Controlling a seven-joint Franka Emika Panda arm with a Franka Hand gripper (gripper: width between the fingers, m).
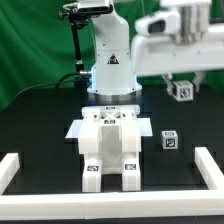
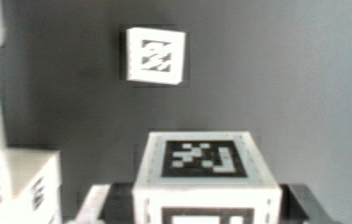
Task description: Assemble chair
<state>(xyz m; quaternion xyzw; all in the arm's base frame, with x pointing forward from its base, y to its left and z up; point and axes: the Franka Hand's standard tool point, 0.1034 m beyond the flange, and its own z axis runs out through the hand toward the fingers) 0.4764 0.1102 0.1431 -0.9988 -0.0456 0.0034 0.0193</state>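
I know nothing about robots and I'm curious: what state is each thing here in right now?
pincer: shut on the held cube, raised above the table.
held cube: clamped in the pincer, off the table, tag visible.
loose cube: lying free on the table, apart from the chair.
chair: partly assembled, standing on the table, untouched.
border rails: lying flat at the table's edges.

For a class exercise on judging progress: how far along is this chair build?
Done: several white parts stand joined as one block. In hand: the gripper holds a tagged cube up and away from the block. Left: fit that cube, then probably the loose cube lying to the exterior view's right of the block. The chair looks unfinished.
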